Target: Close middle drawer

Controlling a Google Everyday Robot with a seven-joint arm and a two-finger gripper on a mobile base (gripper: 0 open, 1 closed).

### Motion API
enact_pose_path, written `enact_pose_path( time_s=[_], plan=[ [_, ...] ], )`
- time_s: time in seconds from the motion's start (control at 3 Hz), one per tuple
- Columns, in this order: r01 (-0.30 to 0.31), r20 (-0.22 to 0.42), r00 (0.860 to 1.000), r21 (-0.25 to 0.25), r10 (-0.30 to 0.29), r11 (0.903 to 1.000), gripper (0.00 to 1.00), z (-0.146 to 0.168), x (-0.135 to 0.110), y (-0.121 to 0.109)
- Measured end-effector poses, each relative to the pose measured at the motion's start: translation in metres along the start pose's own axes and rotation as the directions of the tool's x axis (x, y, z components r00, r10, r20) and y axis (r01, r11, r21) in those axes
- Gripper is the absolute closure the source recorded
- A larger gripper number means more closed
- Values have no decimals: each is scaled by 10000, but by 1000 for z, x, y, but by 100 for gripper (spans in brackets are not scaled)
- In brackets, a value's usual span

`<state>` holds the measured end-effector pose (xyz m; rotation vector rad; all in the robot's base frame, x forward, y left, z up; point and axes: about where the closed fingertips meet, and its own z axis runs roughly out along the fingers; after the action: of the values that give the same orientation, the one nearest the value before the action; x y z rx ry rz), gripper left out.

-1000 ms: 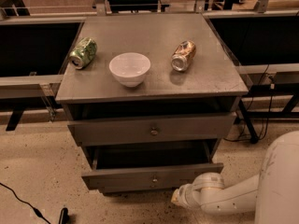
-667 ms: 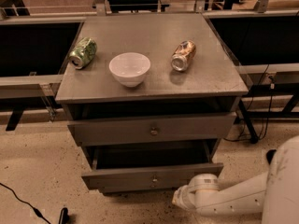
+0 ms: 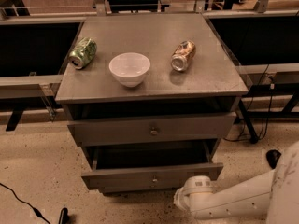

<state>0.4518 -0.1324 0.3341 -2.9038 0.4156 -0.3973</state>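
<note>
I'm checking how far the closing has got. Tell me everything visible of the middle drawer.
The middle drawer is grey and wood-like, with a long flat front and a small round brass knob at its centre. It stands pulled out and level, its dark box showing below the top drawer. The gripper, at the white arm's end, sits low by its right front corner; whether they touch is unclear.

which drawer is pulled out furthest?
The middle drawer, second front down: it juts well past the top drawer, open box showing. The gripper sits low, in front of its right half.
</note>
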Motion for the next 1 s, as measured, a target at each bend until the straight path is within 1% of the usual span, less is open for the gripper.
enact_pose_path(
  time_s=[0.33, 0.67, 1.0],
  plan=[
    [546, 176, 9984, -211, -542, 9983, 100, 2, -5, -2],
    [1361, 286, 9905, -515, -1348, 9894, 100, 13, 3, -9],
    [1826, 367, 9828, -396, -1812, 9824, 100, 21, 18, -14]
  ],
)
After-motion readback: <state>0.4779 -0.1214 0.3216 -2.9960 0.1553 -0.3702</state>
